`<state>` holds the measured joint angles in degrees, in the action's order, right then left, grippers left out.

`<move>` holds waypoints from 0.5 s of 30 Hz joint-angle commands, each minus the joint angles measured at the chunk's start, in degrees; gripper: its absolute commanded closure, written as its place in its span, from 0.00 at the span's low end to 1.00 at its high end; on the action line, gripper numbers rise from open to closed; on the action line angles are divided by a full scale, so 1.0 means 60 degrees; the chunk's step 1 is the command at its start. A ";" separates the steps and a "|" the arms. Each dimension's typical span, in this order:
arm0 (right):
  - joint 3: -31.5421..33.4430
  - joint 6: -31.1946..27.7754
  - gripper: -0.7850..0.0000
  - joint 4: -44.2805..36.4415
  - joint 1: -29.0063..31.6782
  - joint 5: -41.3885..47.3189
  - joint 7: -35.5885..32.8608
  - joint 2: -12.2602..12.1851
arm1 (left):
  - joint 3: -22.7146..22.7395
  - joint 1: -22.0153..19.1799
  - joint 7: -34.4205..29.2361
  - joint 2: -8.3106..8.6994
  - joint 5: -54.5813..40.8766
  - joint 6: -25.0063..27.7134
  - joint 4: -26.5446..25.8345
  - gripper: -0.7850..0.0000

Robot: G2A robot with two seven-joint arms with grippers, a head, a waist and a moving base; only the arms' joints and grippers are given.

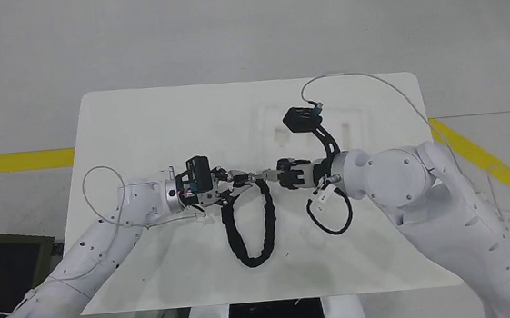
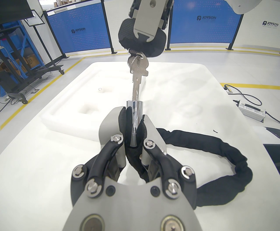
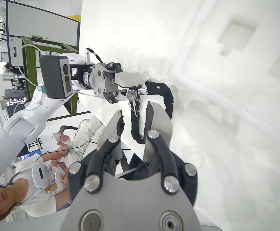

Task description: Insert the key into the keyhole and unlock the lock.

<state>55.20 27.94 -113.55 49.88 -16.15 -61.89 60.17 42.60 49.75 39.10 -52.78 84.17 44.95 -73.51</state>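
My left gripper point(image 1: 229, 177) point(image 2: 133, 116) is shut on the chrome lock cylinder point(image 2: 135, 105) point(image 3: 131, 94), held above the table. The lock's black-sleeved cable point(image 1: 253, 237) point(image 2: 218, 148) point(image 3: 166, 94) sticks out from it in a loop toward my body, above the table. A silver key point(image 1: 248, 176) point(image 2: 138, 72) point(image 3: 134, 107) sticks in the keyhole, its head and ring pointing at the other arm. My right gripper point(image 1: 266, 175) point(image 2: 143, 47) point(image 3: 134, 110) faces the cylinder, open, with its padded fingers on either side of the key's head and ring.
A white foam tray point(image 1: 325, 121) point(image 2: 72, 105) point(image 3: 218, 87) with cut-out pockets lies on the far half of the white table point(image 1: 142, 123). A loose black wire point(image 1: 331, 218) loops under my right wrist. Bare tabletop stretches on both sides of the cable loop.
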 commanded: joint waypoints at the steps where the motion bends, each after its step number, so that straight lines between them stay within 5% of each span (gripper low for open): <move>1: -0.0009 -0.0056 0.80 0.0046 0.0023 0.0075 0.0077 0.0012 | 0.0000 0.0000 0.0000 0.0000 0.0000 0.0000 0.0000 1.00; 8: -0.0063 -0.0198 1.00 0.0132 -0.0015 0.0203 0.0320 0.0062 | 0.0000 0.0000 0.0000 0.0000 0.0000 0.0000 0.0000 1.00; 15: -0.0175 -0.0259 1.00 0.0239 -0.0089 0.0280 0.0427 0.0115 | 0.0000 0.0000 0.0000 0.0000 0.0000 0.0000 0.0000 1.00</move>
<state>54.29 26.46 -112.30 49.41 -14.52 -59.42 60.81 42.60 49.75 39.10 -52.78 84.17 44.95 -73.51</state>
